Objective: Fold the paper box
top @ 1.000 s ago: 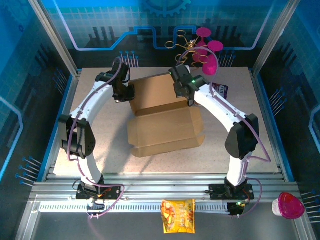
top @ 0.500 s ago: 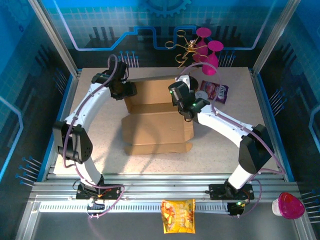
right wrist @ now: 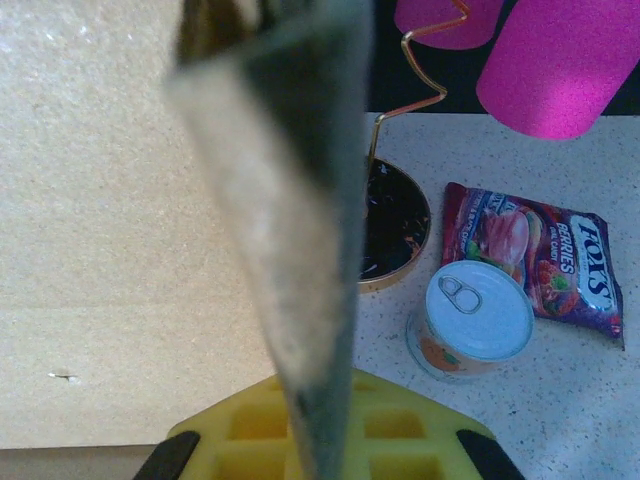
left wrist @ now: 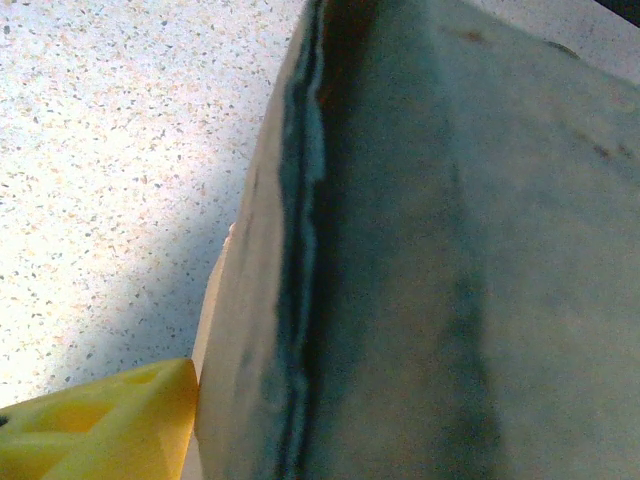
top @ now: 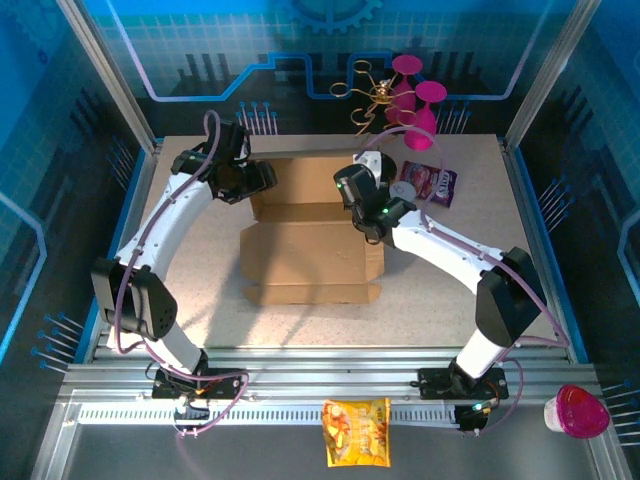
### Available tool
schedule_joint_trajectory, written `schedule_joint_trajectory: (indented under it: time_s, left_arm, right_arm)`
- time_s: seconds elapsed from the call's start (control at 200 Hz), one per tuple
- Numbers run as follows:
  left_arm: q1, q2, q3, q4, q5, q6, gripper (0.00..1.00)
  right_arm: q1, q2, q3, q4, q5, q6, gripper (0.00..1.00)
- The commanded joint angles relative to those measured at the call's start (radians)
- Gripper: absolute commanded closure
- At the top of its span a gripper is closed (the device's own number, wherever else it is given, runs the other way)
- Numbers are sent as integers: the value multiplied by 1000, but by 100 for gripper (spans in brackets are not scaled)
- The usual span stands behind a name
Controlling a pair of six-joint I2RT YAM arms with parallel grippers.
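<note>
I read the left gripper (top: pixel 252 182) at the far-left corner of the paper box (top: pixel 310 250), which lies opened out at the centre of the table (top: pixel 490 180). One yellow finger (left wrist: pixel 100 425) touches a cardboard wall, but the fingers are part open. The right gripper (top: pixel 365 205), at the far-right corner, is clamped on an upright flap edge. A can (right wrist: pixel 478 320) and a candy packet (right wrist: pixel 540 255) lie to its right.

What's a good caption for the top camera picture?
Right tool grips the back flap of the paper box on the table.
</note>
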Motion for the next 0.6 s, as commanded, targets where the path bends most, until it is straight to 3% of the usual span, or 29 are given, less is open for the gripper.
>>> schedule_joint_trajectory:
  time_s: [0.0,0.3,0.595]
  left_arm:
    - [-2,-44,-22,-16,51,48,31]
    - [-8,-202,-53,59,49,22,34]
    - [-14,-232,-65,-15,70,-22,34]
  right_arm:
    - [15,12,47,-8,38,42,100]
    - [-8,10,71,-96,20,153,100]
    - [-3,33,123,-130,4,200,100]
